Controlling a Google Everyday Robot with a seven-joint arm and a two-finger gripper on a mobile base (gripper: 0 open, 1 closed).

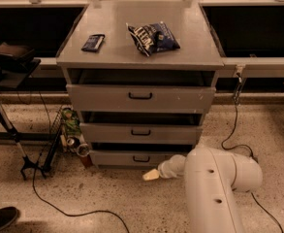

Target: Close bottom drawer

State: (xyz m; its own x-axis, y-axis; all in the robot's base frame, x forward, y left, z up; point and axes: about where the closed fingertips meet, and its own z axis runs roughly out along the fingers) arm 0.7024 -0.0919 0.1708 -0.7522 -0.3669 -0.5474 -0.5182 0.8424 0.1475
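Grey bottom drawer juts slightly from the cabinet foot; the gripper hovers just before its front, whether spread or pressed together I cannot tell. Pushing off-centre could skew it and jam it.

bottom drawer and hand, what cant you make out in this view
All in the camera view:
- Bottom drawer: its tray is hidden under the middle drawer, and its right end is behind the arm.
- Hand, low in front of that drawer near the floor: this angle does not show whether it touches the front.
- Shoe: cut off by the left and bottom edges.
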